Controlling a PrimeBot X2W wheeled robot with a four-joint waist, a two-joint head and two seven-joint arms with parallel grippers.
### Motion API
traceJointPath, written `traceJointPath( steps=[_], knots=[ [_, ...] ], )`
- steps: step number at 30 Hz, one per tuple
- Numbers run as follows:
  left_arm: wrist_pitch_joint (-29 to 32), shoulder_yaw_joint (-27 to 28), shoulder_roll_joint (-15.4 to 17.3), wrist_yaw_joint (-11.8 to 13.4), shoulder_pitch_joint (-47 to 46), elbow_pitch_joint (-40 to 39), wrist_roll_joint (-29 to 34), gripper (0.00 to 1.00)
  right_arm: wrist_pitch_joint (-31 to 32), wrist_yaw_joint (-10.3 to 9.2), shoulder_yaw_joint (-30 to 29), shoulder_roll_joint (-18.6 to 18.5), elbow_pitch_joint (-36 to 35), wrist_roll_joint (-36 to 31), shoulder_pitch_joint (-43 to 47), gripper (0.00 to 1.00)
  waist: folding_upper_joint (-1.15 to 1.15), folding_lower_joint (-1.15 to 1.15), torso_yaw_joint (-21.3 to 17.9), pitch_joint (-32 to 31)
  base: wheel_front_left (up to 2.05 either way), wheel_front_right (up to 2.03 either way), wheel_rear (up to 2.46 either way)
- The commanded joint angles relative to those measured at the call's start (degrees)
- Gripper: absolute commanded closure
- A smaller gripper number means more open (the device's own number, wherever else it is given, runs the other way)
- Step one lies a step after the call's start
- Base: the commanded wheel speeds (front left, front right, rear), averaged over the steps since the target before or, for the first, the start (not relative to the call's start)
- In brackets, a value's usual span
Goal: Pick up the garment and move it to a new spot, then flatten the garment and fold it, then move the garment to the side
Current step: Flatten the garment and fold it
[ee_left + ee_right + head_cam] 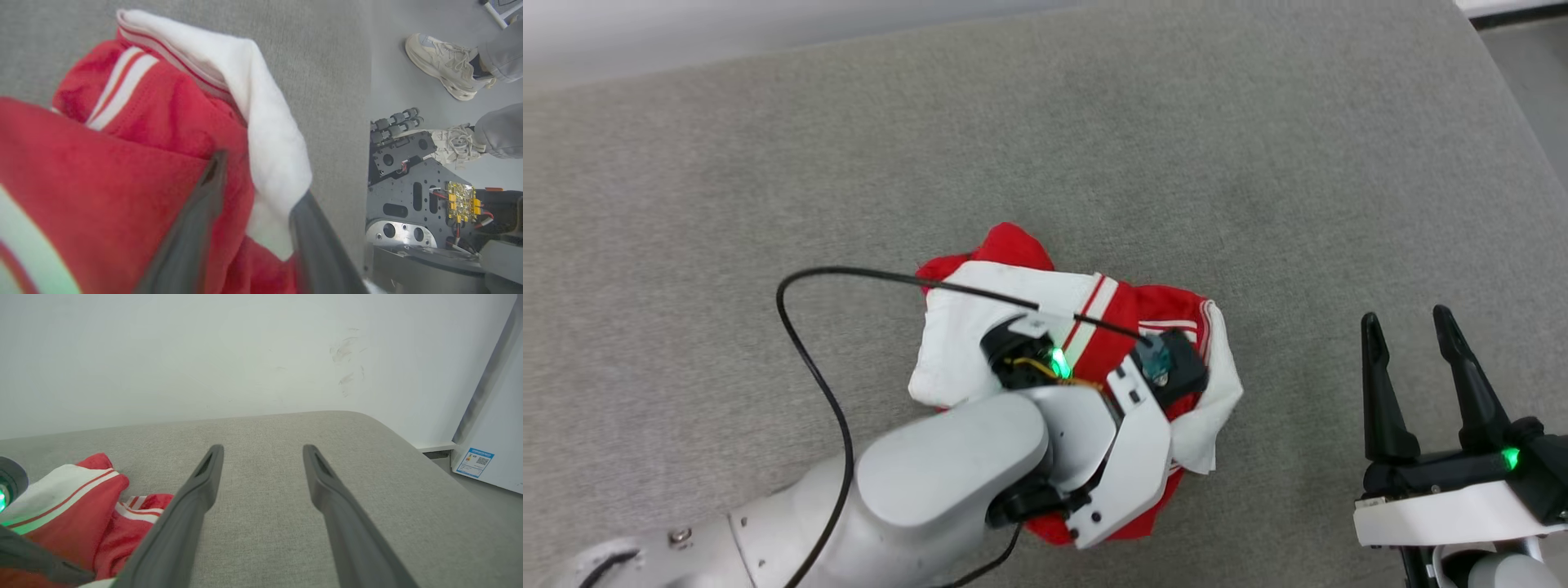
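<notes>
Grey padded top [1176, 122] spreads wide before me, with a pale wall [204, 355] behind its far edge and a rounded far-right corner. The garment [968, 335] lies on it as a bunched heap, red body and white sleeves rolled together. It sits about midway between the left and right edges and nearer the near edge than the far one. So wadded, it shows no clear long axis, only a slightly greater spread from left to right.

My left gripper [261, 179] points at a slant down into the heap, with my forearm over its near half and a black cable [800, 343] looping out to the left. Both left fingers stand apart with a thick fold of red and white cloth between them. Whether they press on that fold, I cannot tell.

My right gripper [1405, 316] waits off to the right of the heap, clear of the cloth and well above the top. Its fingers are spread with nothing between them and point toward the far edge.

The left arm is plainly the nearer one, so I judge the lift to be its work. Open room lies toward the far edge and to either side. The near edge is close beside the cloth, and past it are my own base [408, 196] and a person's shoes [443, 65] on the floor, so I would carry the garment away from that edge.
</notes>
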Motion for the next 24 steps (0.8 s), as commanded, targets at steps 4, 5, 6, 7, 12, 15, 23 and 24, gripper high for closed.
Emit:
traceJointPath(
  steps=[4,5,6,7,12,15,23,24],
  knots=[
    [-4.60,0.13,0.50,-0.03,-4.87,-1.03,-3.24,0.00,-0.11,-0.04,-0.22,0.04,0.41,-1.02,1.50,0.00,0.00,0.00,3.20,-3.92,0.00,0.00,0.00],
    [-5.24,0.13,1.00,-0.03,-6.04,-1.35,-3.75,0.00,-0.11,-0.04,-0.24,0.05,0.50,-1.12,1.80,0.00,0.00,0.00,3.73,-4.50,0.00,0.00,0.00],
    [-5.78,0.14,1.74,-0.03,-7.35,-1.58,-4.21,0.00,-0.11,-0.04,-0.27,0.05,0.58,-1.30,2.03,0.00,0.00,0.00,4.28,-5.05,0.00,0.00,0.00],
    [-6.21,0.12,2.42,-0.03,-8.53,-1.82,-4.69,0.00,-0.11,-0.04,-0.33,0.04,0.61,-1.41,2.08,0.00,0.00,0.00,4.80,-5.51,0.00,0.00,0.00],
    [-7.45,0.86,5.05,-0.03,-13.65,-1.49,-6.43,0.00,-0.11,-0.04,-0.33,0.04,0.63,-1.66,2.60,0.00,0.00,0.00,6.52,-6.82,0.00,0.00,0.00],
    [-7.00,1.31,7.30,-0.03,-16.67,0.04,-7.61,0.00,-0.11,-0.04,-0.21,0.04,0.60,-1.84,2.64,0.00,0.00,0.00,7.09,-7.07,0.00,0.00,0.00],
    [1.51,0.57,10.46,-0.03,-19.36,3.93,-12.10,0.00,-0.11,-0.04,0.03,0.04,0.22,-1.87,1.93,0.00,0.00,0.00,7.00,-6.05,0.00,0.00,0.00],
    [2.31,0.53,10.48,-0.03,-19.70,4.37,-12.00,0.00,-0.11,-0.04,0.11,0.04,0.21,-1.82,1.79,0.00,0.00,0.00,6.93,-5.69,0.00,0.00,0.00]
  ],
)
